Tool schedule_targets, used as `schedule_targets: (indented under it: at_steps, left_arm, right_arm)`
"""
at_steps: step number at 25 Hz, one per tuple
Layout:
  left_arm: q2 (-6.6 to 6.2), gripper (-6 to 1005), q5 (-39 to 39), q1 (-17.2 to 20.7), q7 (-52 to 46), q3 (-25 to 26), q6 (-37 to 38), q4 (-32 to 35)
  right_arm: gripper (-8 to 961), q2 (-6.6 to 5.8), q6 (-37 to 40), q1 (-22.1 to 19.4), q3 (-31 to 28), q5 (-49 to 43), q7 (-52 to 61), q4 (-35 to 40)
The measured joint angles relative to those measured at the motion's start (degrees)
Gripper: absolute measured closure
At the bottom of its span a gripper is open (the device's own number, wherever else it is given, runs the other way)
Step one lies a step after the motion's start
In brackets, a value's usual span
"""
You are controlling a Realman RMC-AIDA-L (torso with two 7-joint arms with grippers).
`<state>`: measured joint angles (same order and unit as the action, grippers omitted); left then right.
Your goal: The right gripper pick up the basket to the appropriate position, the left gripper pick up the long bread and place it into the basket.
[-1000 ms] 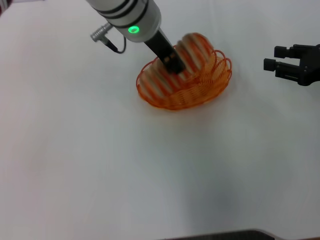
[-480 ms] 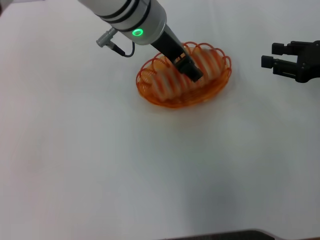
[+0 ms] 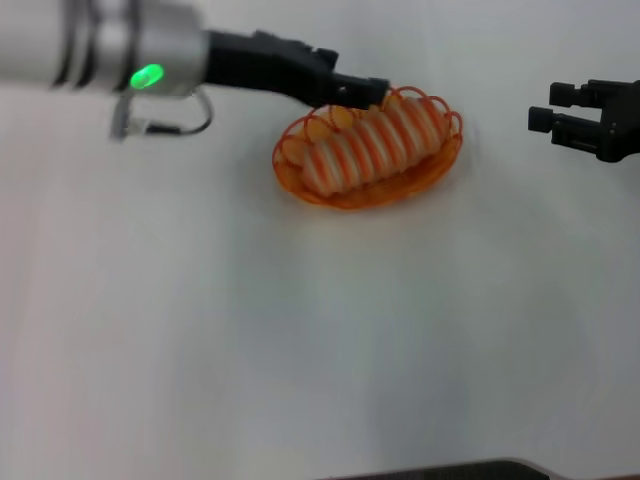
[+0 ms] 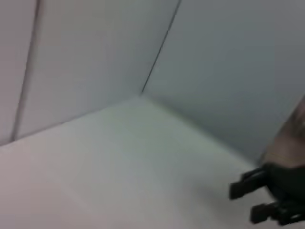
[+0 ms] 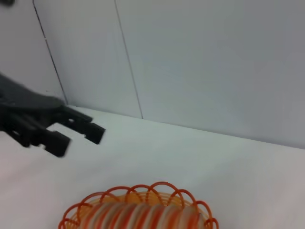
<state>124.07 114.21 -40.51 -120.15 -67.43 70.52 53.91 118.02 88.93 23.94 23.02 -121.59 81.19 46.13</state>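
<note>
The long bread, striped orange and cream, lies lengthwise inside the orange wire basket on the white table. It also shows in the right wrist view, inside the basket. My left gripper is open and empty, just above the basket's far rim, its silver arm with the green light reaching in from the left. The right wrist view shows it with its fingers apart. My right gripper is open and empty, to the right of the basket and apart from it. It shows far off in the left wrist view.
The white table spreads around the basket. Pale wall panels stand behind the table's far edge.
My left gripper has let go of the bread and risen a little, turning as it went. The bread now rests in the basket. The right gripper has hardly moved.
</note>
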Motion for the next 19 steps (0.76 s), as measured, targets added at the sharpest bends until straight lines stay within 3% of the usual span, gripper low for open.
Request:
schedule_targets:
  at_steps: [3,8,12,19]
  left_arm:
    - [-1.11,154,-8.03,2.64,13.37,10.56,6.63,-9.44]
    - [-2.75,155,-5.73,8.38,26.17,20.86,16.03,-15.02]
    - [-2.69,155,-1.75,12.24,29.62,25.62,18.74,-14.63]
    - [-2.43,155,5.95,13.51,29.53,28.46,18.57,-15.2]
  right_arm:
    - [433,-0.06,0.31,0.16,0.01,0.11,0.46,-0.04]
    - [433,-0.57,1.09,0.33,0.46,0.13,1.65,-0.07]
    - [433,-0.66,1.61,0.42,0.56,0.13,1.83,-0.07]
    - [433,-0.69,1.62,1.13,0.61,-0.07,2.7,-0.07]
